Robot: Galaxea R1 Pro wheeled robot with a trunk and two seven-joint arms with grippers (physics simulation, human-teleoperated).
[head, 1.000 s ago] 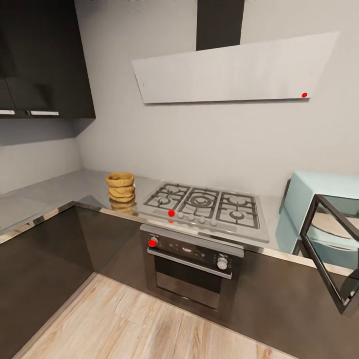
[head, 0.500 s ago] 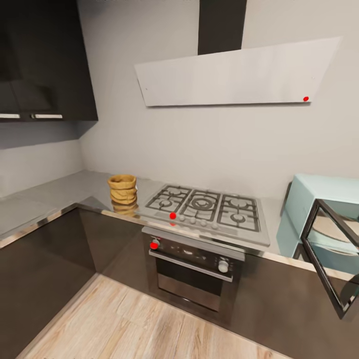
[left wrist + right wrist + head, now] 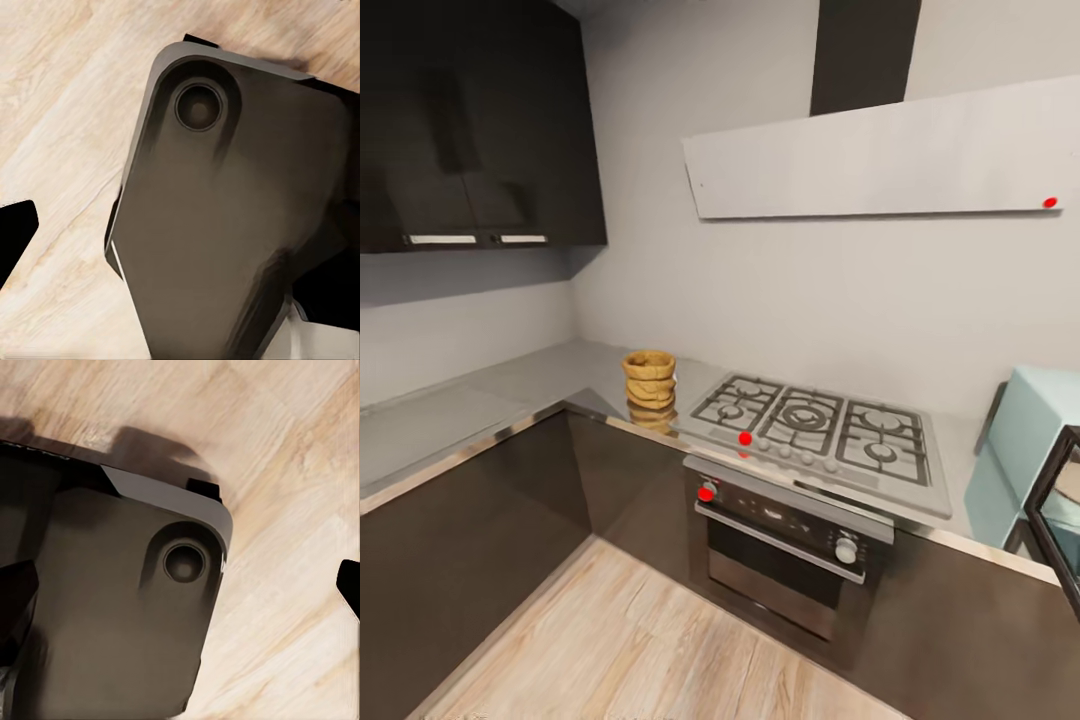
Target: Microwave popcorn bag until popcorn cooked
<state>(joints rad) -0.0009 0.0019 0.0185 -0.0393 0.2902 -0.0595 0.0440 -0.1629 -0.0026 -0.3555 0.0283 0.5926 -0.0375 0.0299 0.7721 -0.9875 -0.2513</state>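
We judge the task barely begun: the popcorn bag point(image 3: 649, 377) stands upright on the tabletop point(image 3: 470, 405), just beside the gas hob point(image 3: 820, 428) on the side away from the microwave point(image 3: 1028, 440), untouched and not yet lifted. Left to do: reach the bag, grasp it, carry it past the hob to the microwave, shut it in and heat it. The microwave sits on the far side of the hob from the bag, well apart from it, and its dark-framed door point(image 3: 1057, 520) hangs open, so loading looks ready. We cannot tell what lies inside the bag, since its rolled rim hides the inside. Both wrist cameras look down at the robot's dark base point(image 3: 225, 217) over the wooden floor point(image 3: 300, 450); whether either set of jaws is released or clenched, we cannot tell.
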